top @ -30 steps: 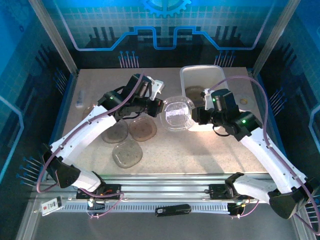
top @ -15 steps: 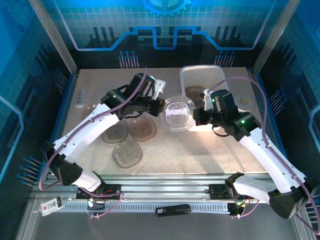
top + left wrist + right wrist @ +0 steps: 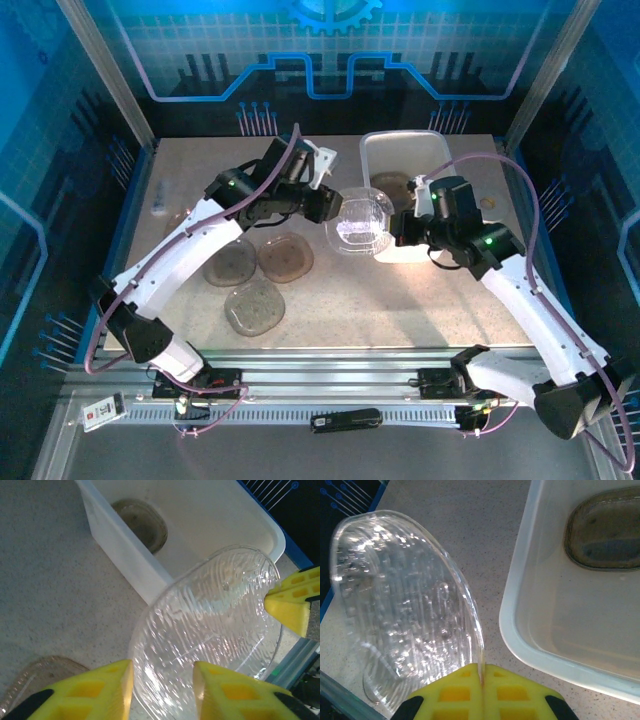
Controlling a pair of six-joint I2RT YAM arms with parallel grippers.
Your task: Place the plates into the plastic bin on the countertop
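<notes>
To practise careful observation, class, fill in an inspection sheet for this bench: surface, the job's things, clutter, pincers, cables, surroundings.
Surface: beige speckled countertop; no spills seen.
Job's things: white bin holds one brown plate; a clear plate is held up beside the bin; loose brown plates lie on the countertop near the left arm.
Clutter: small round disc right of the bin; small pale item at the left edge, too small to identify.
Pincers: right pincer shut on the clear plate's rim; left pincer open, fingers either side of the opposite rim.
Cables: purple cables run along both arms.
Surroundings: blue panels, metal rails.
</notes>
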